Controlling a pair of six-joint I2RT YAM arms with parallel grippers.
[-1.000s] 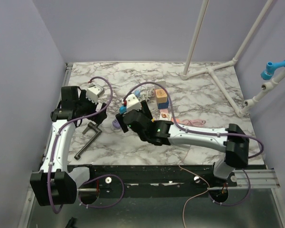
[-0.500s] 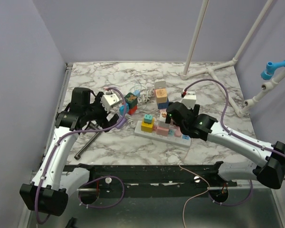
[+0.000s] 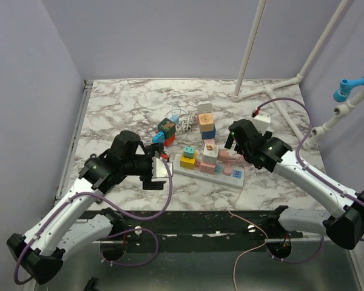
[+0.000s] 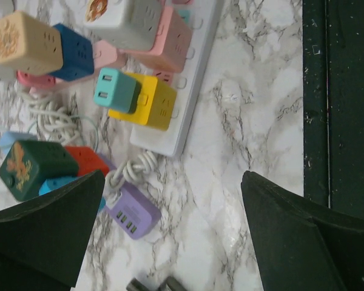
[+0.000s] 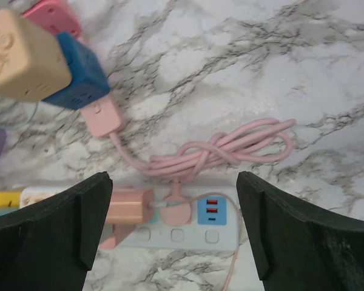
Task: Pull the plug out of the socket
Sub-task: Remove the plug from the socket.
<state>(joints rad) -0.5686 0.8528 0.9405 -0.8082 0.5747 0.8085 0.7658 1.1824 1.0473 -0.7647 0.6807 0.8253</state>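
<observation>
- Since a second ago the left arm (image 3: 103,173) has swung in from the far left of the marble tabletop (image 3: 121,109) to the near left end of the long white power strip (image 3: 229,176). The right arm (image 3: 291,167), which then reached across to the left, now sits over the strip's right end.
- The left arm's fingers (image 4: 45,233) are spread wide and hold nothing. They hang above bare marble just off the strip's left end.
- The right arm's fingers (image 5: 45,236) are also released and empty, splayed either side of the strip's right part.
- The round pink plug (image 5: 178,212) is seated in the strip, between the right fingers in the wrist view and untouched. Its pink cable (image 5: 230,148) lies coiled on the marble just beyond the strip.
- Just left of that plug a square pink plug (image 5: 128,206) sits in the side of the white cube; just right of it is a blue USB panel (image 5: 207,208).
- Near the strip's left end a yellow cube adapter (image 4: 147,102) is plugged in, with a teal plug (image 4: 114,90) stuck in its face.
- Further along the strip, a white cube with an orange emblem (image 4: 130,18) rests on a pink block (image 4: 168,45).
- Beyond the strip a tan cube (image 4: 25,42) sits on a blue cube (image 4: 79,51).
- Off the strip's left end lie a dark green cube (image 4: 27,167), a red block (image 4: 85,159) and a purple adapter (image 4: 132,211) with a white cord.
</observation>
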